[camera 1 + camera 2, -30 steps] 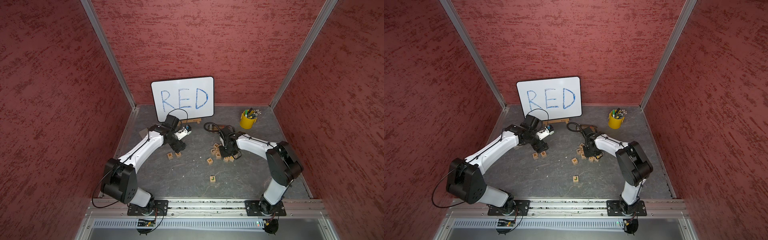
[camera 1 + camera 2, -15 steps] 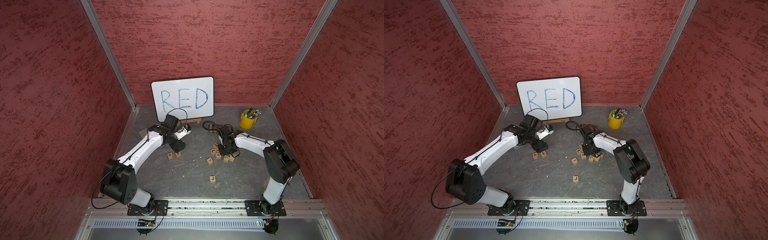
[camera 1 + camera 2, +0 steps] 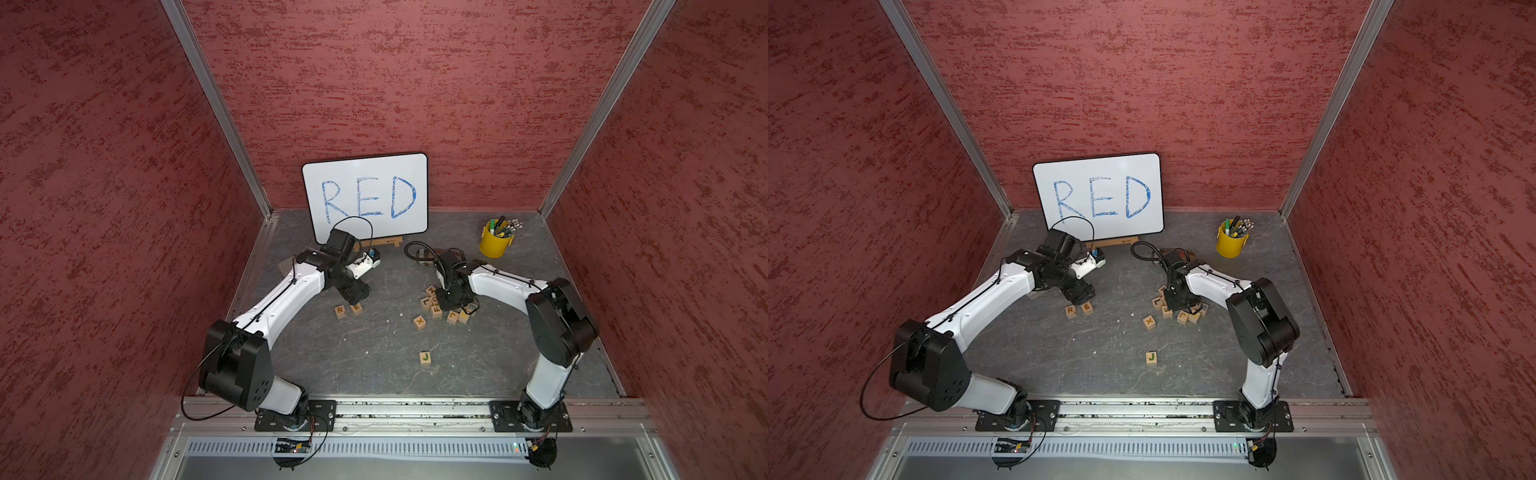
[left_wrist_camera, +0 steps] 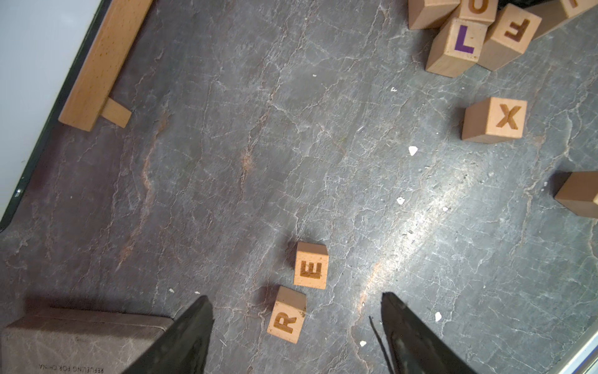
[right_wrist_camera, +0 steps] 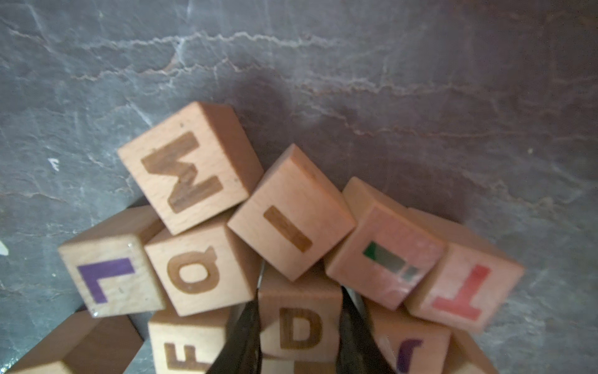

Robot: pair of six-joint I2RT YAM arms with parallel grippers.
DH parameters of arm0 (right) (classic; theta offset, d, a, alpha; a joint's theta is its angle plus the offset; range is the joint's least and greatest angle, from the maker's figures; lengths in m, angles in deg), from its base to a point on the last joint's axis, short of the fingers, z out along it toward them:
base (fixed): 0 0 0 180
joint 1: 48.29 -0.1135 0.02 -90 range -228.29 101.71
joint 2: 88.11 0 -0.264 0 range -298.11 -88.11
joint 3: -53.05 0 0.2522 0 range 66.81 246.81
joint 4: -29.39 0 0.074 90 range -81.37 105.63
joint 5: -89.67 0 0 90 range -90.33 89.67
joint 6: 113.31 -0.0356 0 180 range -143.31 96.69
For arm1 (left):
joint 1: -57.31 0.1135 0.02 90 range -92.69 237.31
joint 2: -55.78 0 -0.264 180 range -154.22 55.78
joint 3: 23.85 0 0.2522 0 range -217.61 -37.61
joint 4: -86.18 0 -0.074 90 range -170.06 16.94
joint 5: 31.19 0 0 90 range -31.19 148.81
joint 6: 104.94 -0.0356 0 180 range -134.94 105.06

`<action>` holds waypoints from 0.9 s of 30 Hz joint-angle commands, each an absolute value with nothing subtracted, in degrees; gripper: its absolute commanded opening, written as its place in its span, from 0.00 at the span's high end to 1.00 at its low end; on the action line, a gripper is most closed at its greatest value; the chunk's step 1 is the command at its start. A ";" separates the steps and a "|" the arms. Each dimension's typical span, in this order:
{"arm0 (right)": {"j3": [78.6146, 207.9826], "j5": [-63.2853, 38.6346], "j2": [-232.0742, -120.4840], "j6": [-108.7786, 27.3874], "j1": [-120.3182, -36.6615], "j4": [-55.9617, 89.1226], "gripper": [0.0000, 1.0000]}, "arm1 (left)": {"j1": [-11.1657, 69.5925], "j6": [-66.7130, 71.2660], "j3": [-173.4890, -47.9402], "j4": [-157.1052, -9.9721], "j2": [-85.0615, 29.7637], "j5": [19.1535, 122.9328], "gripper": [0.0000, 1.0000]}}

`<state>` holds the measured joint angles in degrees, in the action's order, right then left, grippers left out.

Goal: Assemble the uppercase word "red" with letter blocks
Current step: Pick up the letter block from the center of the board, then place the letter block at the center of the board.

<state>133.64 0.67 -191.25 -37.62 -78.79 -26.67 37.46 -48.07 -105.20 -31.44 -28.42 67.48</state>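
The R block (image 3: 340,310) and the E block (image 3: 356,308) lie side by side on the grey floor, also seen in the left wrist view as R (image 4: 287,315) and E (image 4: 311,265). My left gripper (image 3: 355,291) hovers just behind them, open, with nothing between its fingers (image 4: 194,327). My right gripper (image 3: 453,297) reaches down into the pile of blocks. In the right wrist view it is shut on the D block (image 5: 301,327), one black finger (image 5: 246,336) on each side. The D block is hidden in both top views.
Around the D block crowd other letter blocks: M (image 5: 191,168), I (image 5: 291,213), Q (image 5: 197,268), L (image 5: 110,278), F (image 5: 184,353), T (image 5: 462,288). An X block (image 3: 420,321) and a J block (image 3: 424,357) lie apart. The whiteboard (image 3: 365,195) and a yellow pen cup (image 3: 496,243) stand at the back.
My right gripper has shut on the D block in the pile. The left arm has hardly moved, and R and E lie where they were.
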 commanded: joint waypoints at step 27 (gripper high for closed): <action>159.79 -1.83 -199.49 -38.43 -90.43 -33.78 0.81 | 57.30 -42.98 -101.28 -30.31 -22.26 75.61 0.01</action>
<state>156.76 -0.77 -196.80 -37.88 -88.82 -33.14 56.25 -42.39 -102.78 -31.85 -22.41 74.28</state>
